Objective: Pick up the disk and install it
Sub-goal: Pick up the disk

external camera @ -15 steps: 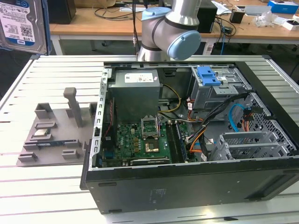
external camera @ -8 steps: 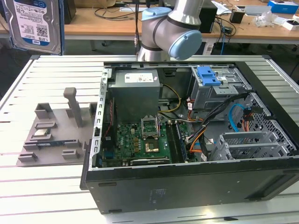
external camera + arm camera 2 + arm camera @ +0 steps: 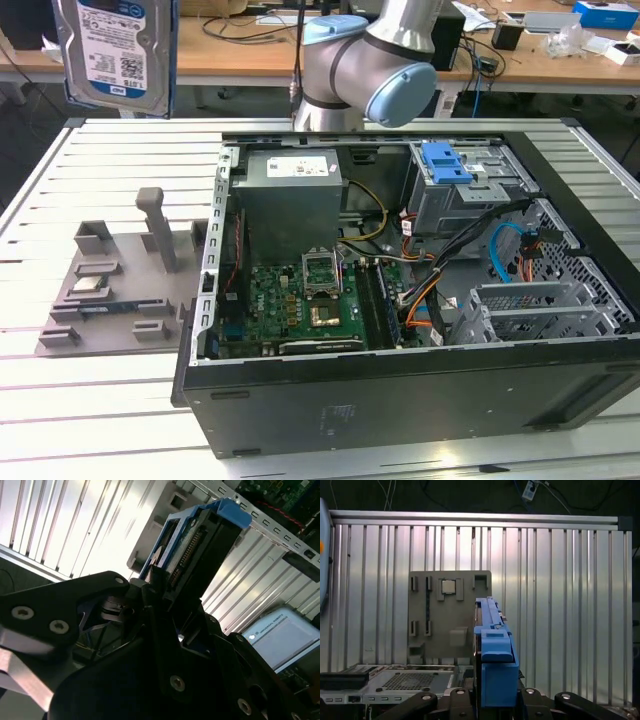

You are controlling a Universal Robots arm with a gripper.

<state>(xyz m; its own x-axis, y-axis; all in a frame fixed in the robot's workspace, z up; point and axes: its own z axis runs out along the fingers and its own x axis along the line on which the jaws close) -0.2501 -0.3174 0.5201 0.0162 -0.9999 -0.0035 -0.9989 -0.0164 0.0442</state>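
Observation:
The disk (image 3: 115,50), a silver hard drive with a white-and-blue label in a blue carrier frame, hangs high above the table at the exterior view's far left. The first wrist view looks along the edge of the disk (image 3: 492,645), which stands upright, and my gripper (image 3: 492,697) is shut on it, with black fingers (image 3: 532,697) on either side. In the second wrist view the black fingers (image 3: 155,587) clamp the disk (image 3: 200,545) near its connector end. The open computer case (image 3: 300,415) lies on the table toward the exterior view's right.
Inside the case are a grey power supply (image 3: 290,190), the motherboard (image 3: 300,300), loose cables, and a drive cage with a blue latch bracket (image 3: 445,165). A grey fixture plate (image 3: 110,280) with pegs lies left of the case on the slatted aluminium table (image 3: 100,400). The robot arm (image 3: 370,60) stands behind the case.

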